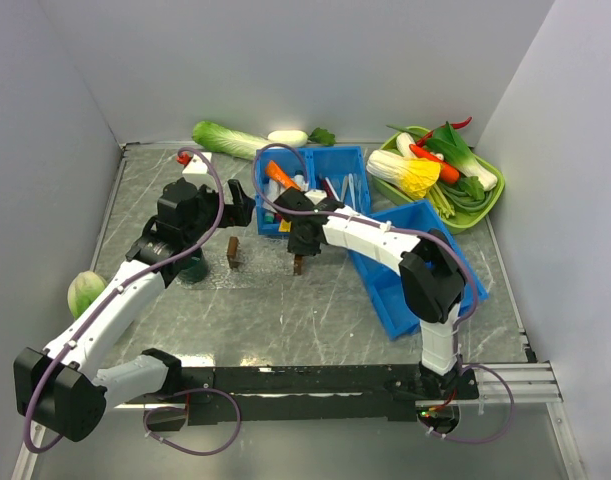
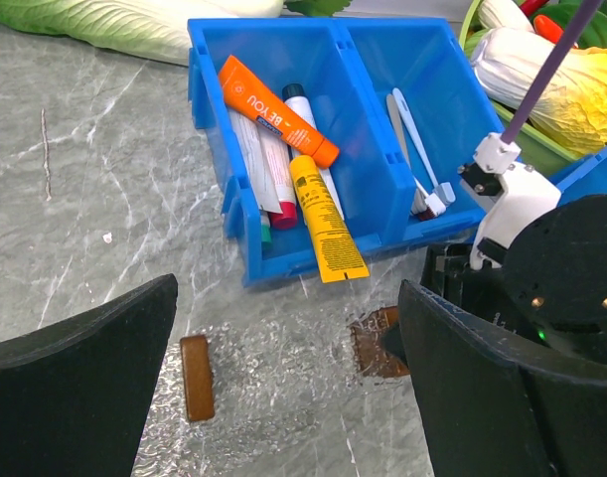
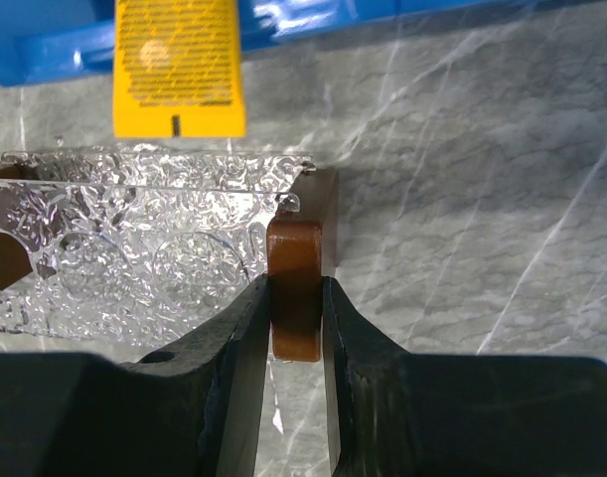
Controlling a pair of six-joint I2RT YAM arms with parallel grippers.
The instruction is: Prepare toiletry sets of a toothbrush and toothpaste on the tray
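Risk: right claw [image 3: 296, 298], clamped narrow on a brown block [image 3: 298, 258] against the right end of the tray [image 3: 134, 229], could drag or tip the light tray if it pulls.
Left claw [image 2: 288, 298]: spread wide, holding nothing, above the tray.
Tray: clear pebbled plastic on the marbled table [image 3: 462, 199]; no set on it.
Toothpaste [image 2: 323, 214]: flat glossy tubes, yellow and orange, in the left compartment of the blue bin [image 2: 273, 263]; the yellow one overhangs the near wall and is easily knocked out.
Toothbrush [image 2: 414, 149]: slim pale sticks, right compartment.
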